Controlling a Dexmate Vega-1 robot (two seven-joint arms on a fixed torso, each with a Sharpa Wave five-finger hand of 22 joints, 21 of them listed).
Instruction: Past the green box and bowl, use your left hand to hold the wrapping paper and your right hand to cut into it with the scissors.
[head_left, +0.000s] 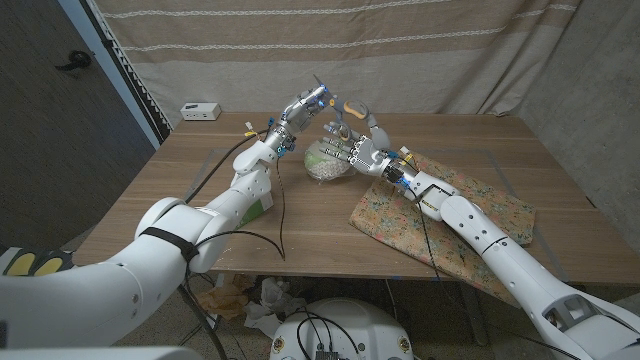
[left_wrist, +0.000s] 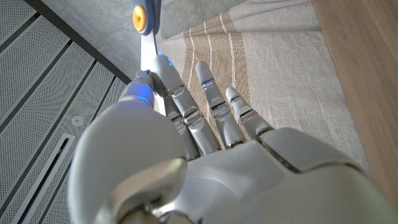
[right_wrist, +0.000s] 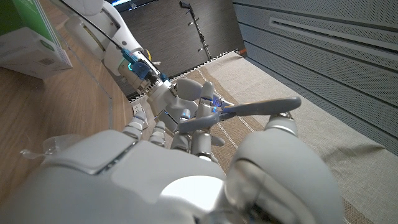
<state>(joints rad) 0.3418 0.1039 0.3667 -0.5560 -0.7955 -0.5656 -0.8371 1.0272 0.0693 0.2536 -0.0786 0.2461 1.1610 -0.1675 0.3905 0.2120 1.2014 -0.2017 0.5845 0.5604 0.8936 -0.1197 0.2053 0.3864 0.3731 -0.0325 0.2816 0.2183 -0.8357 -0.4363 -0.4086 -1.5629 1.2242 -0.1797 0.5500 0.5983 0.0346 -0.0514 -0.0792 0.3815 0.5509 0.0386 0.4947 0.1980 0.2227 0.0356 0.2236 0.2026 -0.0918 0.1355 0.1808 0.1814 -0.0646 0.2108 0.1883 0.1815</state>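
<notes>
Currently we hold both hands raised above the bowl. Our left hand pinches something thin between thumb and fingers; the left wrist view shows a pale blade with a yellow pivot rising past its fingertips, apparently the scissors. Our right hand is open, with its fingers near the grey scissor handle (probably a handover, to seat the grip). The wrapping paper lies flat beneath our right forearm, well below both sets of fingers and untouched.
</notes>
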